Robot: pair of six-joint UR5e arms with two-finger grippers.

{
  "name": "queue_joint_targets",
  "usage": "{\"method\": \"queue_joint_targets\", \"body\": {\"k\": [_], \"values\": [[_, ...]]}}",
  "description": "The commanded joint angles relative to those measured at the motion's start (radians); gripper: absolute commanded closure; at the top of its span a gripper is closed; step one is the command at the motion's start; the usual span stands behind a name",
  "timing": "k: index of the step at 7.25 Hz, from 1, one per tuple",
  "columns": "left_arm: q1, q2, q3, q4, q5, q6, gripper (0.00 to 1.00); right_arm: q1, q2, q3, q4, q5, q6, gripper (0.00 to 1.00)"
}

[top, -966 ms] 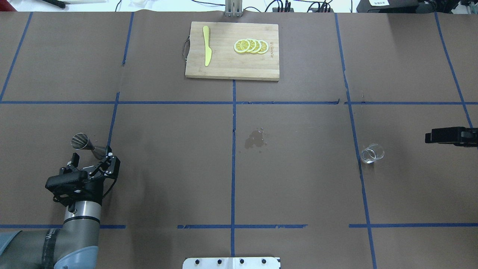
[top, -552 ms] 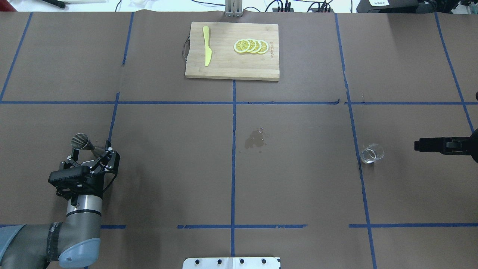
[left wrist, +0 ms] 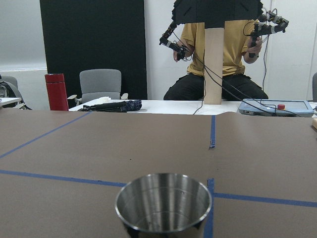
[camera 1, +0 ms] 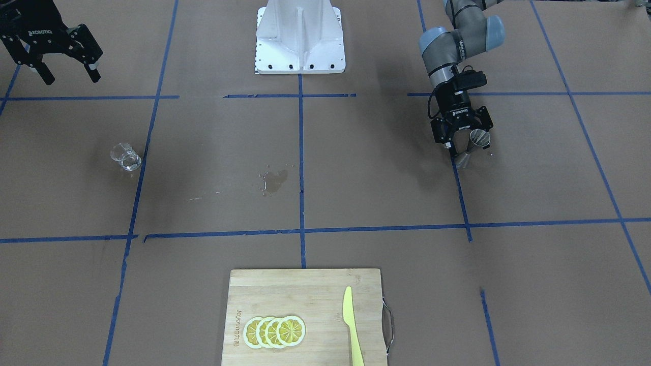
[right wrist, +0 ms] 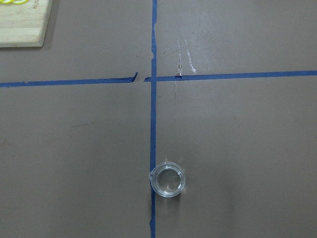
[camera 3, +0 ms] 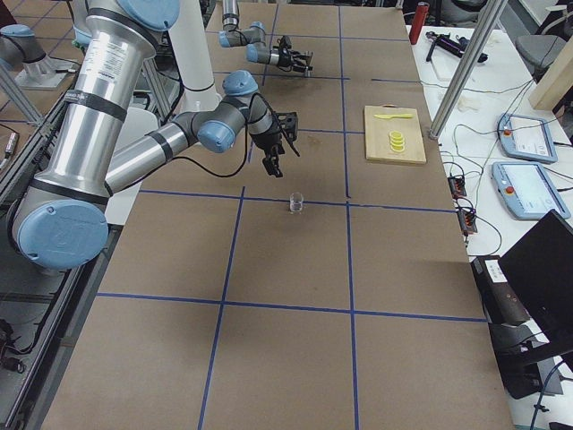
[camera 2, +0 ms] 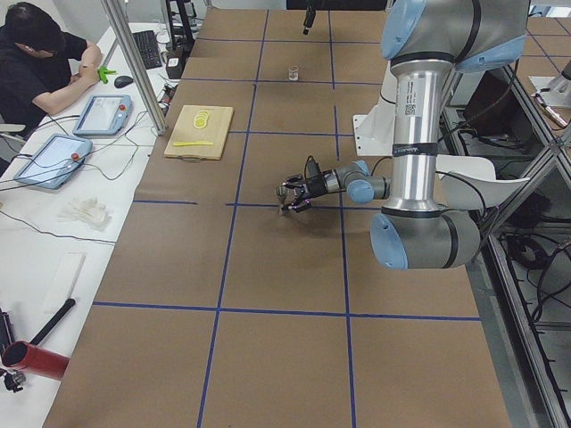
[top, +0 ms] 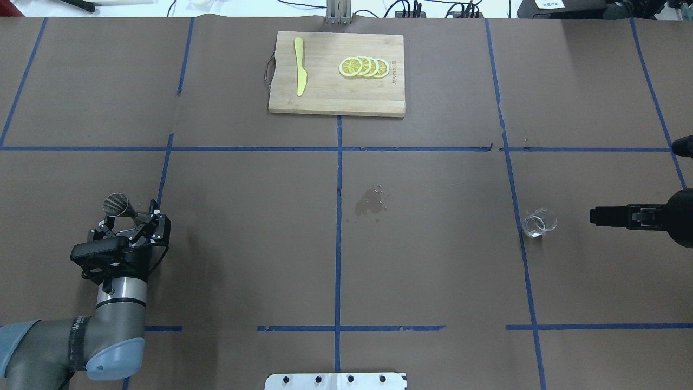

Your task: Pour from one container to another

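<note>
From where I stand, the wet patch (top: 371,201) in the middle of the brown worktop (top: 243,244) is the easiest thing to steer by.

Well off to the robot's left of that patch stands the metal jigger (top: 116,205), upright on its lower cone, close to a blue tape line (top: 164,179). The left tool (top: 131,218) is down at it. Its fingers are spread wide, one on each side of the jigger's lower half. I cannot tell whether either finger touches the metal, and nothing is clamped. In the left wrist view the jigger's open mouth fills the bottom of the picture and looks empty and shiny inside.

Well off to the robot's right of the patch, about as far out as the jigger is on the other side, sits the glass cup (top: 539,222). It stands upright, just beside another tape line, with its pouring lip turned towards that line. I cannot tell whether it holds any liquid.

The right tool (camera 1: 71,79) hangs above the worktop farther out from the patch than the cup, clear of the cup. Its two fingers are parted and hold nothing.

Beyond the patch, on the side away from the robot, lies a wooden cutting board (top: 335,100). On it are a fan of lemon slices (top: 364,66) and a yellow knife (top: 299,65), set apart from each other.
</note>
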Motion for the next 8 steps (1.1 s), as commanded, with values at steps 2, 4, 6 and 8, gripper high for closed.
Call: {"method": "queue_joint_targets", "body": {"k": [2, 4, 6, 8], "values": [[-0.011, -0.014, 0.047, -0.094, 0.000, 0.082, 0.91, -0.015, 0.001, -0.002, 0.000, -0.002, 0.000, 0.00], [-0.027, -0.027, 0.039, -0.097, -0.001, 0.082, 1.00, -0.027, 0.007, -0.005, 0.000, -0.002, 0.002, 0.00], [-0.053, -0.033, -0.108, -0.199, -0.008, 0.265, 1.00, -0.032, 0.008, -0.009, 0.000, -0.010, 0.000, 0.00], [-0.054, -0.042, -0.102, -0.467, -0.009, 0.497, 1.00, -0.125, 0.005, -0.021, 0.011, -0.158, 0.011, 0.00]]}}
